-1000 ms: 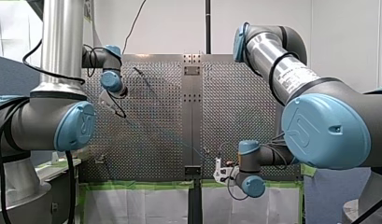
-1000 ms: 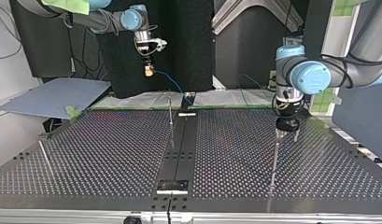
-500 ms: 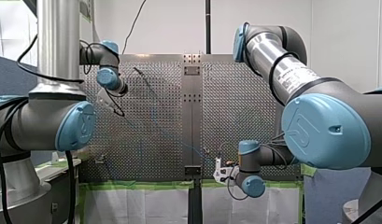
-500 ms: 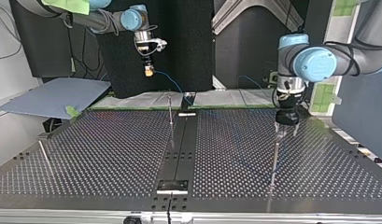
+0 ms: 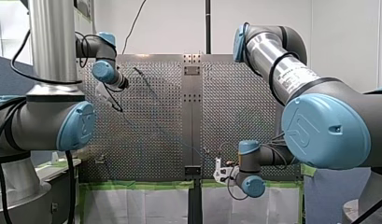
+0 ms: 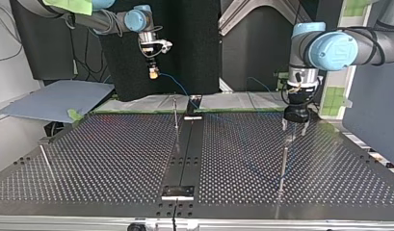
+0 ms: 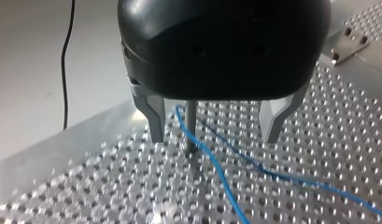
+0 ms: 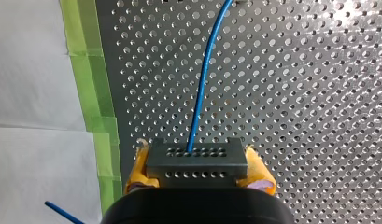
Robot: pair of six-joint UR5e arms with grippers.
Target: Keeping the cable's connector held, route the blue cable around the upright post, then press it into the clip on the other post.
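The thin blue cable (image 8: 200, 93) leaves a dark grey connector block (image 8: 197, 161), and my right gripper (image 8: 197, 173) is shut on that block with its yellow pads. In the top view, my right gripper (image 6: 154, 73) hangs above the table's far edge with the cable (image 6: 177, 86) sloping down from it. My left gripper (image 7: 214, 137), black with metal fingers, stands open over a thin upright post (image 7: 191, 123). The cable (image 7: 216, 168) bends around that post. My left gripper (image 6: 295, 129) hovers just above the post (image 6: 284, 156) at the top view's right.
A second post (image 6: 175, 113) stands at the table's middle and a third (image 6: 46, 161) at the top view's left. Green tape (image 8: 93, 93) and white sheeting border the perforated table (image 6: 112, 159). A blue-grey board (image 6: 55, 98) lies beyond the table's corner.
My left gripper has lifted up off the post, staying open; the post top now shows below its fingers. My right gripper has held still with the connector.
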